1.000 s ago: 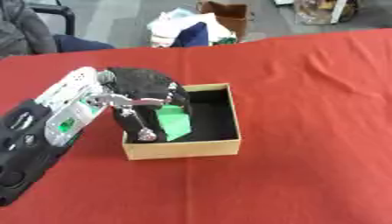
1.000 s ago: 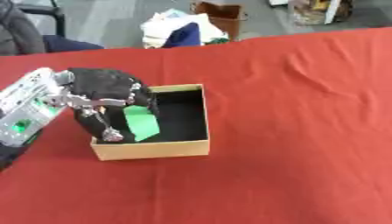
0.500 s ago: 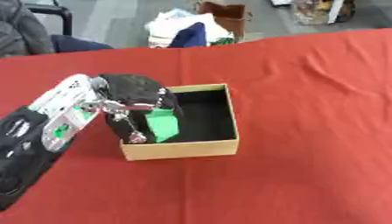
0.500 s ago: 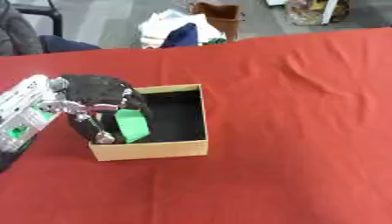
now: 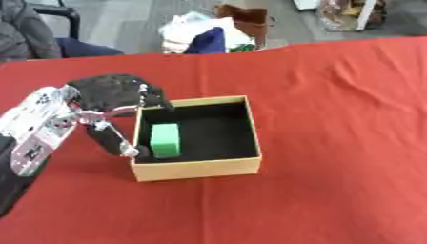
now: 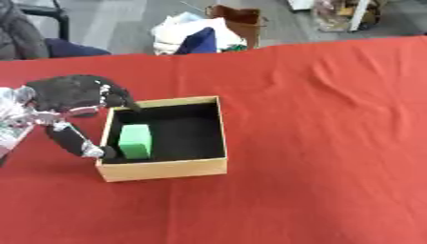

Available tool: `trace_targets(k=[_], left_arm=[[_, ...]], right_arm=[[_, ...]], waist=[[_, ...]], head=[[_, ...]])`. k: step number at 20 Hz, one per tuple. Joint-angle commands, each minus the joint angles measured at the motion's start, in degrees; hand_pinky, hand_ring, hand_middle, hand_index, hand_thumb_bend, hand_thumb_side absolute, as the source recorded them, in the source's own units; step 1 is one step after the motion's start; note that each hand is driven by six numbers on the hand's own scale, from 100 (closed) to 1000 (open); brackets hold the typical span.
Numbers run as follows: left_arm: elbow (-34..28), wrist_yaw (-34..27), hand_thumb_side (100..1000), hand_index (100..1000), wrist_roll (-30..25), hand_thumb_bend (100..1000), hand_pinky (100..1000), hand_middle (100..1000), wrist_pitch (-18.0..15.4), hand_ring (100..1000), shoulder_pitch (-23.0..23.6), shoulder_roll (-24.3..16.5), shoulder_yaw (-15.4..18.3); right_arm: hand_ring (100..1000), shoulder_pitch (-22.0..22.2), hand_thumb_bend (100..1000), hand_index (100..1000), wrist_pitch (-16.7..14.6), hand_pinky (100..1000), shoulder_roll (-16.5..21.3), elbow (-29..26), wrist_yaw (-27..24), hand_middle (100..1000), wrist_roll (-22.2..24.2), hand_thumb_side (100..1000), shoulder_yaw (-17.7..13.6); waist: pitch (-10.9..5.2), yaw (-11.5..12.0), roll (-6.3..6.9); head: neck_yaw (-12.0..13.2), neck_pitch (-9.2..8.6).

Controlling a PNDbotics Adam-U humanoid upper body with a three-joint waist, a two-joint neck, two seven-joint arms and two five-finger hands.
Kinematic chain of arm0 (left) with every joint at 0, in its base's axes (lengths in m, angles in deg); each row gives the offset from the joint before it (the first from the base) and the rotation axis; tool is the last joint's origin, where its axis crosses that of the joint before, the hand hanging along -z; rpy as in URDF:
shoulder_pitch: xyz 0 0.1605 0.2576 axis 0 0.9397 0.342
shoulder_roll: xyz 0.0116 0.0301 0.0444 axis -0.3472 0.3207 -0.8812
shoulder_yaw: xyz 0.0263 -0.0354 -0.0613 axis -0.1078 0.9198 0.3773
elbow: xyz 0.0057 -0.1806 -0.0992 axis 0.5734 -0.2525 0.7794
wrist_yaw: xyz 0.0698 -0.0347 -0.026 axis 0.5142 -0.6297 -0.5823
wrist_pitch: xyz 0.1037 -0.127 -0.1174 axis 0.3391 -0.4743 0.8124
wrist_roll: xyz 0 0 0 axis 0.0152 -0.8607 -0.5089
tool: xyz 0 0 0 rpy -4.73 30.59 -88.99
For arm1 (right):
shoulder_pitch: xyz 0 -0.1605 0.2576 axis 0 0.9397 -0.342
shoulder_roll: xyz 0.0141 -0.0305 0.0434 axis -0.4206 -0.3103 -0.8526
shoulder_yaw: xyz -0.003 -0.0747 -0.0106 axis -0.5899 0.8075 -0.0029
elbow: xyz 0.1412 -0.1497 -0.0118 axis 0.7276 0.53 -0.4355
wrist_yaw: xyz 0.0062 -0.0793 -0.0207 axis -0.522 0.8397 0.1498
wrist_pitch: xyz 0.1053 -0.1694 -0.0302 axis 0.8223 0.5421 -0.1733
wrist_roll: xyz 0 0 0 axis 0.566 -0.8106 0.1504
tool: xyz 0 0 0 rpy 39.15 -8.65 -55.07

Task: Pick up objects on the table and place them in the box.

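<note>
Counting first: I see one box (image 5: 200, 169), one green block (image 5: 165, 140), and one hand (image 5: 113, 97) of mine in view, the left one. The box is tan card with a black inside, open at the top, and it sits on the red-covered counter (image 5: 333, 143) left of the middle, well back from the near edge. The green block lies inside the box, against its left wall, toward the near wall. Nothing else lies on the red cloth that I can make out.

My left hand comes in from the left edge and hangs over the box's left wall. The fingers (image 5: 154, 101) curl over the far left corner of the box, tips pointing down toward the rim, while the thumb (image 5: 113, 140) reaches over the left wall, its tip inside near the near left corner. Block and hand are apart: the hand is released, holding nothing, with its fingers loosely bent. I cannot tell whether the thumb tip touches the box wall.

The forearm (image 5: 33, 133), silver and black, is cut off by the left edge, more so in the right eye view. My right hand shows in neither view. Beyond the counter's far edge sit a bag (image 6: 238, 19) and a heap of cloth (image 6: 188, 35), blurred.
</note>
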Motion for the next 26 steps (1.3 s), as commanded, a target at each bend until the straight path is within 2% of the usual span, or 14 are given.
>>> trace_targets(k=[1, 2, 6, 11, 13, 15, 19, 26], left_arm=[[-5.36, -2.34, 284, 858, 3.11, 379, 782, 702, 2.70, 746, 0.69, -0.92, 5.34], [-7.01, -3.28, 249, 829, 4.13, 301, 742, 664, 3.72, 716, 1.45, -0.55, 6.98], [-13.67, -7.31, 228, 786, 8.22, 204, 682, 618, 7.81, 677, 4.78, 3.85, 13.64], [-21.59, -12.27, 248, 756, 13.19, 140, 648, 593, 12.78, 651, 10.16, 9.49, 21.71], [-22.70, -14.10, 266, 744, 15.02, 100, 628, 581, 14.61, 639, 12.26, 11.59, 24.69], [-22.97, -15.87, 290, 737, 16.79, 100, 617, 577, 16.37, 635, 13.84, 13.75, 27.42], [-23.05, -19.51, 311, 730, 20.43, 100, 603, 565, 18.09, 623, 16.55, 16.92, 29.19], [-23.06, -26.06, 325, 729, 26.98, 100, 599, 563, 17.20, 622, 19.30, 18.50, 29.01]], right_arm=[[757, -0.44, 100, 927, 0.03, 648, 0.78, -0.63, 0.29, 829, -0.37, 529, -0.66], [757, -0.43, 100, 927, 0.04, 648, 0.76, -0.64, 0.28, 830, -0.43, 529, -0.69], [757, -0.17, 100, 927, 0.13, 648, 0.60, -0.60, 0.31, 830, -0.68, 529, -0.96], [757, -0.17, 100, 927, 0.13, 648, 0.55, -0.71, 0.38, 830, -0.93, 529, -1.17], [758, -0.16, 100, 927, 0.13, 648, 0.48, -0.74, 0.39, 830, -1.02, 529, -1.24], [758, -0.21, 100, 927, 0.10, 648, 0.40, -0.80, 0.39, 830, -1.09, 529, -1.27], [758, -0.34, 100, 928, 0.11, 648, 0.38, -0.85, 0.39, 830, -1.13, 530, -1.30], [759, -0.50, 100, 928, 0.05, 648, 0.30, -0.93, 0.39, 830, -1.16, 530, -1.30]], waist=[[-0.76, 0.25, -0.37], [-0.74, 0.31, -0.47], [-0.66, 0.99, -0.85], [-0.44, 1.41, -0.97], [-0.37, 1.54, -0.98], [-0.23, 1.59, -0.99], [-0.03, 1.59, -0.95], [0.19, 1.86, -0.89]], head=[[-0.38, -0.57], [-0.41, -0.54], [-0.73, -0.34], [0.08, 0.35], [0.80, 0.94], [1.57, 1.48], [3.32, 3.11], [4.50, 3.62]])
